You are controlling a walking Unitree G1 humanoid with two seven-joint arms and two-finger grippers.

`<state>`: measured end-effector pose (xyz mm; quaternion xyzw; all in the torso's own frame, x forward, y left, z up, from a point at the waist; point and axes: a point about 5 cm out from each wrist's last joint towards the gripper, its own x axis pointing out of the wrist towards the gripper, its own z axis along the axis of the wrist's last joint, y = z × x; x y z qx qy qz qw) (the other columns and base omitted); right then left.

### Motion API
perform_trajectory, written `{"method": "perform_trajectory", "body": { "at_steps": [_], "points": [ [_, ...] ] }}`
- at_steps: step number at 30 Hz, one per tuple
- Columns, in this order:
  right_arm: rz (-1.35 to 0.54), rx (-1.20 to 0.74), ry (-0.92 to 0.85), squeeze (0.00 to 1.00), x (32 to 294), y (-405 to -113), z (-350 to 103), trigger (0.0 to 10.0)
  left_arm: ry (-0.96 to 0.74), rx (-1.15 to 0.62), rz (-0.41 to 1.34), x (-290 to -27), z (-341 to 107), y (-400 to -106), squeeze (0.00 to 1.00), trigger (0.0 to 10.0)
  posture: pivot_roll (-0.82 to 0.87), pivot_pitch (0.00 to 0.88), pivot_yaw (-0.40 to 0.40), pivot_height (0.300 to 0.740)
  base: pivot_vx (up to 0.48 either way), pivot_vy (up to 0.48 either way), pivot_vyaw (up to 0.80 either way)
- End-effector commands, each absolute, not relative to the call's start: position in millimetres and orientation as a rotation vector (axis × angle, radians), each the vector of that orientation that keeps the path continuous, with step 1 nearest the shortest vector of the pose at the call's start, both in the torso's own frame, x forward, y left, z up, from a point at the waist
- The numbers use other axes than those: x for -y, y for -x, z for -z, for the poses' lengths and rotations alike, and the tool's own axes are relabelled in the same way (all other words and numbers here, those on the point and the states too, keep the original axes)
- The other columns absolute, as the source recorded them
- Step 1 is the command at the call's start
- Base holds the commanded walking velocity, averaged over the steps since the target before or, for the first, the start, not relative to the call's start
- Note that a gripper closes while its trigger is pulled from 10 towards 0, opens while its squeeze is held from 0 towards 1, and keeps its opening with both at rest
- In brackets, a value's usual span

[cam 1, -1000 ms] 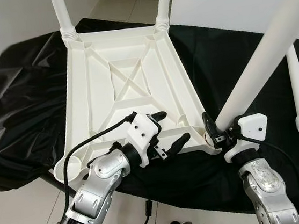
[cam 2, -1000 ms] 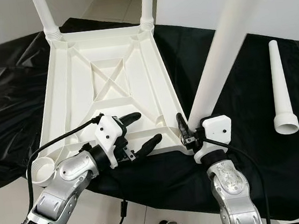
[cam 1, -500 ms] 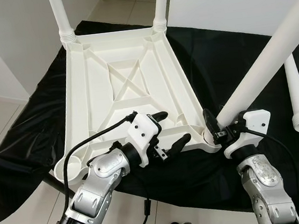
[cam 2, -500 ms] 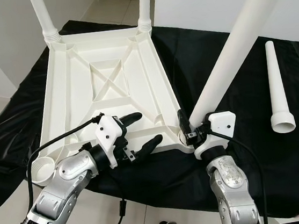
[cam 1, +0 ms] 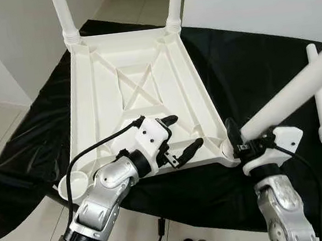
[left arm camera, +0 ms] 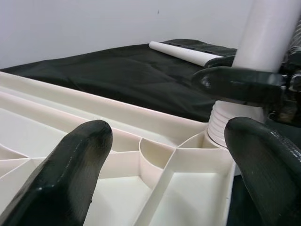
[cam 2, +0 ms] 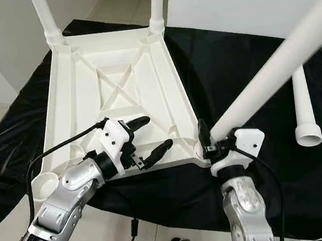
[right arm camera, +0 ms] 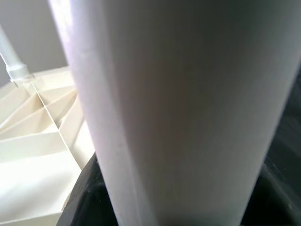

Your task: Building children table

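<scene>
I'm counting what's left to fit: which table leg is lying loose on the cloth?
The leg lying flat at the robot's far right. Two legs stand in the far corner sockets, and the right gripper holds another at the near right corner.

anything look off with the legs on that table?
Yes. The leg held by the right gripper leans far off to the robot's right at the near right corner socket, while the two far legs stand upright. Another leg lies loose on the black cloth. Left gripper hovers open over the tabletop's underside.
</scene>
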<state>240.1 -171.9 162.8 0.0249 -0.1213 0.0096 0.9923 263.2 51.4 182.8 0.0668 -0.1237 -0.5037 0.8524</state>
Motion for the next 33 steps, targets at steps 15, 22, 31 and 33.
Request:
{"method": "perform_trajectory", "body": {
  "at_steps": [15,22,31,33],
  "points": [
    [-0.036,-0.009,0.068,0.00,180.6,-252.5,-137.2,10.0,-0.134,0.270,1.070,-52.9,-187.5,-263.2,0.00,10.0,0.03,0.156,-0.033,0.740,0.000,0.000,0.00],
    [-0.106,-0.001,0.113,0.00,175.6,-250.6,-137.7,10.0,-0.134,0.271,1.070,-53.7,-188.8,-263.4,0.00,10.0,0.03,0.165,-0.026,0.740,0.000,0.000,0.00],
    [0.093,-0.031,-0.085,0.00,195.8,-246.4,-130.6,10.0,-0.131,0.272,1.074,-53.4,-189.8,-263.4,0.00,10.0,0.02,0.172,-0.021,0.740,0.000,0.000,0.00],
    [0.088,-0.038,-0.096,0.00,193.4,-243.7,-127.2,10.0,-0.132,0.271,1.074,-53.2,-189.8,-263.8,0.00,10.0,0.02,0.174,-0.019,0.740,0.000,0.000,0.00]
  ]
}}
